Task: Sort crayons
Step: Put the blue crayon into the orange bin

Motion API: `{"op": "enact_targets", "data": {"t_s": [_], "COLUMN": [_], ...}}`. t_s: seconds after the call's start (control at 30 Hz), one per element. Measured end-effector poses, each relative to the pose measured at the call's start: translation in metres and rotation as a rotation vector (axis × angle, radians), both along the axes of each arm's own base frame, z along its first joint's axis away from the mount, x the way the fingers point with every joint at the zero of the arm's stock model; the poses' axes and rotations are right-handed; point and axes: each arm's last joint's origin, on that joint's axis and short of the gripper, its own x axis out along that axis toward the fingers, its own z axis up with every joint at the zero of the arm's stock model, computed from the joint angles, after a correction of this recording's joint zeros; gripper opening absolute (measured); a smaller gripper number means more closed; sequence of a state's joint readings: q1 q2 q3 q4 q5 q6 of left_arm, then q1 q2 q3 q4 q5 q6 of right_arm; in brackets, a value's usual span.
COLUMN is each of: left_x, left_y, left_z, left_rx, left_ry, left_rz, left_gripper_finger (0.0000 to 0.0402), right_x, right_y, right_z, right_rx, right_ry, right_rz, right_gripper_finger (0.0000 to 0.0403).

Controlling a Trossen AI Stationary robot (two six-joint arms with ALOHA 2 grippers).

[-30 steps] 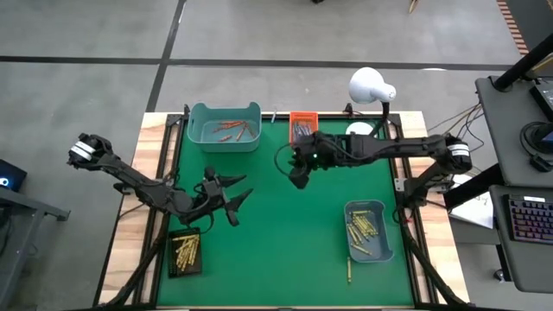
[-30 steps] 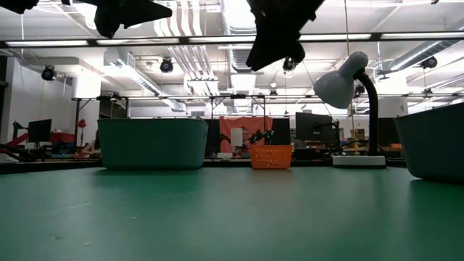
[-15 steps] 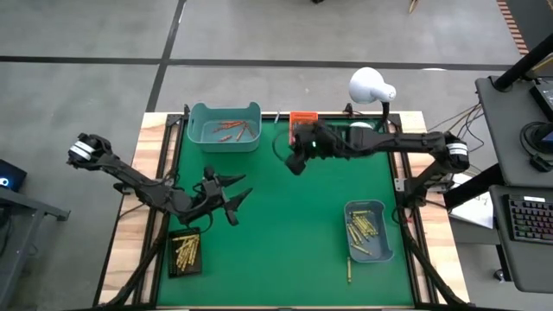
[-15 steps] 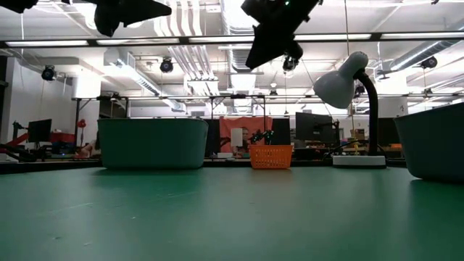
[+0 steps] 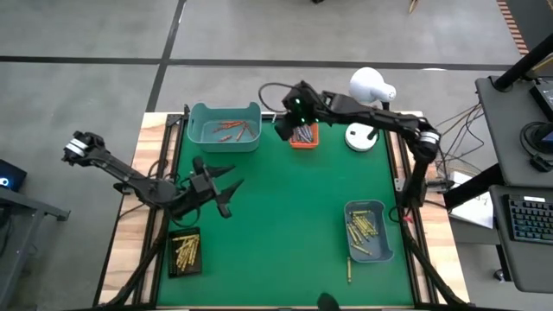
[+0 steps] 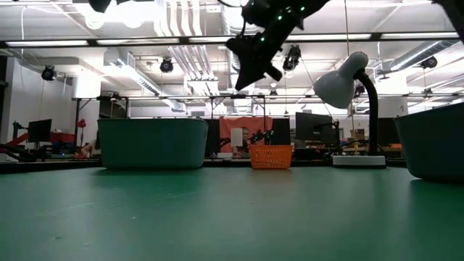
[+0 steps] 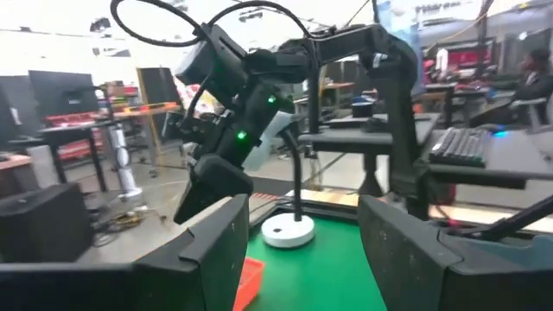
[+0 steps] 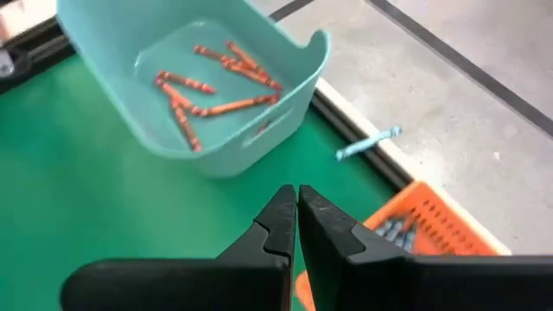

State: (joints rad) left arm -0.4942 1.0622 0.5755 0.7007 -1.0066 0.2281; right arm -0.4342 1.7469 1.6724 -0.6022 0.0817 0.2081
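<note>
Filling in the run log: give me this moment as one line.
right gripper: shut, empty, above orange tray | left gripper: open, waiting near black tray | blue crayon: off mat

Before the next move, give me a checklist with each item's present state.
1. Right hand shut, above the orange tray: ok.
2. Right hand empty: ok, no crayon shows between its closed fingertips in the right wrist view.
3. Left hand open, over bare mat at the left: ok.
4. Orange-red crayons lie inside the teal bin: ok.
5. Stray yellow crayon on the mat below the right bin: not ok, unsorted.
6. Blue crayon outside the mat, across the table's back edge: not ok.
</note>
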Motion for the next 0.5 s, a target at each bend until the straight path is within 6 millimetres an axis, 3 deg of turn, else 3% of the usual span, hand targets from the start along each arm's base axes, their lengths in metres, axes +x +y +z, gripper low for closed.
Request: {"op": "enact_targets", "data": {"t_s": [0.27, 0.5], "left_x": [-0.014, -0.022], "left_y": [0.009, 0.014], "left_z": [0.005, 0.01], "left_rx": [0.022, 0.033], "left_ry": [0.06, 0.07], "left_rz": [0.096, 0.157], "left_gripper_finger": [0.0201, 0.0201], "right_x": [0.022, 0.036], "right_y": [-0.06, -0.118], "right_z": [-0.006, -0.032], "right_rx": [0.036, 0.115], "right_ry": [0.037, 0.112], "right_rz": [-0.074, -0.188], "right_gripper_finger": [0.0009, 0.0009]}}
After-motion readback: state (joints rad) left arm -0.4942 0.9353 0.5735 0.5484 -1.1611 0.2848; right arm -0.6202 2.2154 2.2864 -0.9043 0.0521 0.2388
